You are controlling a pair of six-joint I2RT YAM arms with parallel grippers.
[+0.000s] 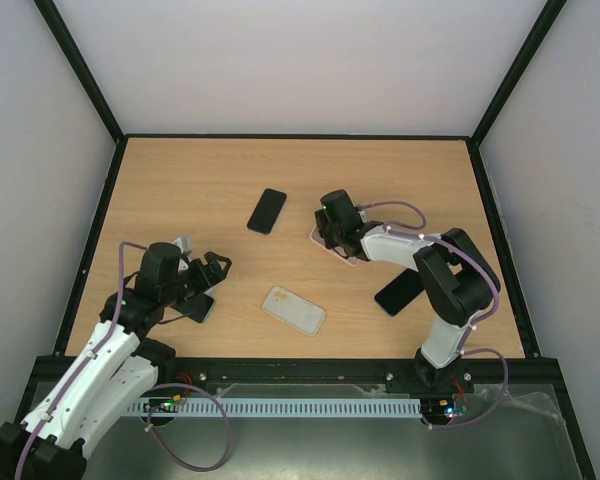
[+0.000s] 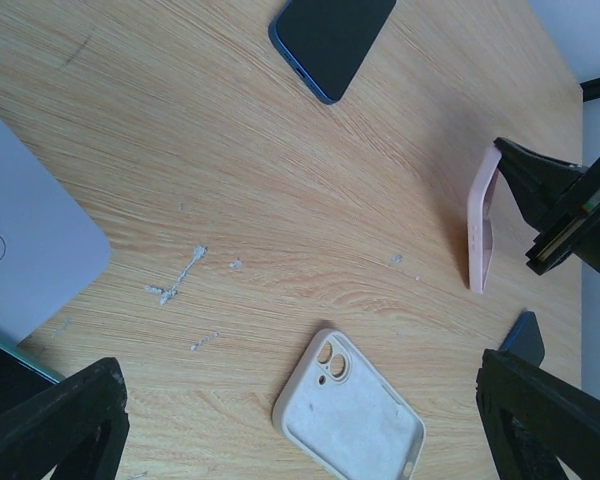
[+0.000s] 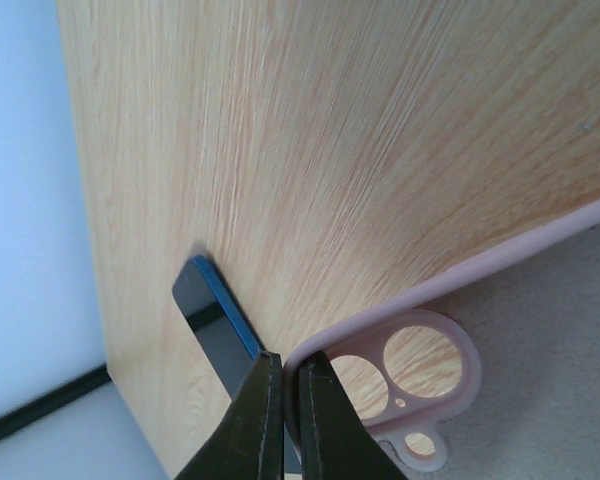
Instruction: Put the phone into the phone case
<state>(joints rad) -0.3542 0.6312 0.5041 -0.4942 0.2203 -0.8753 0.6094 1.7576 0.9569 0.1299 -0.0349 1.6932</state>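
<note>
Two fingers of my right end effector [image 3: 283, 365] are clamped on the rim of the pink case [image 3: 425, 365], which stands tipped on edge on the bench [image 3: 330, 150]. I judge it best laid flat, lining up, near the dark phone [image 1: 267, 210]. My left end effector [image 1: 212, 272] hangs spread wide. No writing is readable.

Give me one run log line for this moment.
right gripper pinching pink case rim | left gripper open, empty | blue phone on table, uncased

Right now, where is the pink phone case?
Top view: mid-table, the pink phone case tilts on edge, pinched by the right gripper, just right of the dark blue-edged phone.
</note>
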